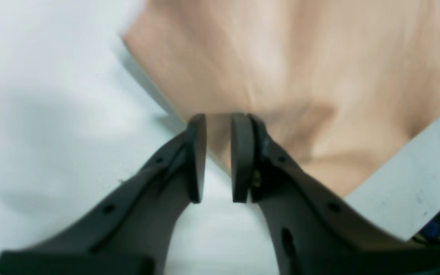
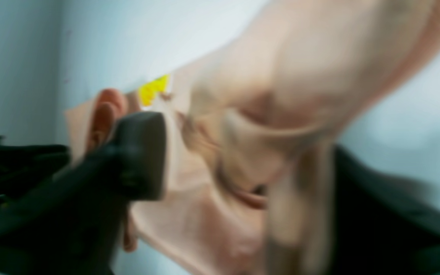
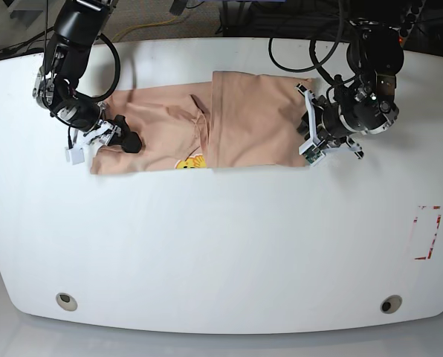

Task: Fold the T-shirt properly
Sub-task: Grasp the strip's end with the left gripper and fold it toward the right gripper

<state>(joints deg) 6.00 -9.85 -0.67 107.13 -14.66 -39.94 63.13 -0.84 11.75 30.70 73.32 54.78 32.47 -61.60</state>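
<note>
A: In front of the left gripper (image 1: pixel 218 158), left wrist view: what shows?

B: The peach T-shirt (image 1: pixel 300 76) on the white table (image 1: pixel 52 114). The jaws stand nearly shut with a narrow gap; a shirt corner lies just beyond the tips, apparently not pinched.

A: Right wrist view?

B: Blurred. The right gripper (image 2: pixel 204 160) sits in bunched cloth; both fingers show, grip uncertain.

A: Base view?

B: The T-shirt (image 3: pixel 199 130) lies partly folded between both grippers. Best pinch one layer cleanly, then carry it level.
</note>
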